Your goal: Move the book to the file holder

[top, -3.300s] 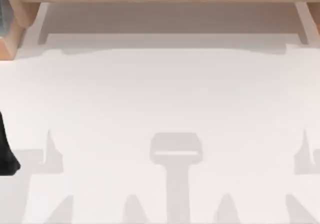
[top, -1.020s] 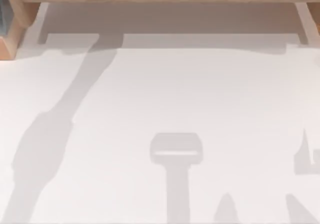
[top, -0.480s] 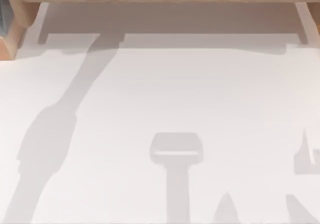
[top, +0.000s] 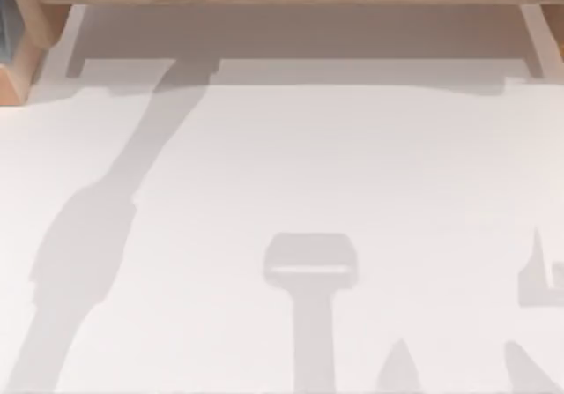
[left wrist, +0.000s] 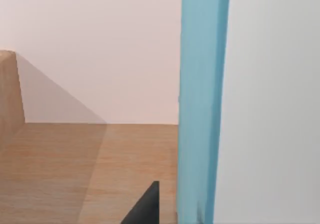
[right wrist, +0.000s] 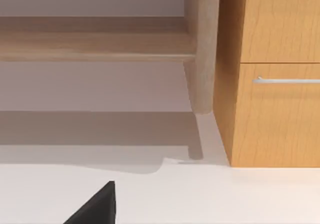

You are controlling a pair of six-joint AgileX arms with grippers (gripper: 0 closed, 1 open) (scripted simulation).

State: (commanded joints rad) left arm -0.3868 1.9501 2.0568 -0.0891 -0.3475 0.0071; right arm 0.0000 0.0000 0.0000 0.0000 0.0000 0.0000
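Left wrist view: blue book (left wrist: 202, 103) upright, long axis vertical, beside wooden shelf (left wrist: 75, 169); claw state unclear.

Bright, even light; soft grey arm shadows cross the white table (top: 352, 165).

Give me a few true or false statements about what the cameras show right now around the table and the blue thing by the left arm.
1. A tall blue panel stands upright over a wooden surface in the left wrist view. True.
2. A red mug sits mid-table in the top view. False: the white table carries shadows there.
3. The right wrist view shows a wooden cabinet with a metal drawer handle. True.
4. The cabinet is painted green. False: it is wood-toned.
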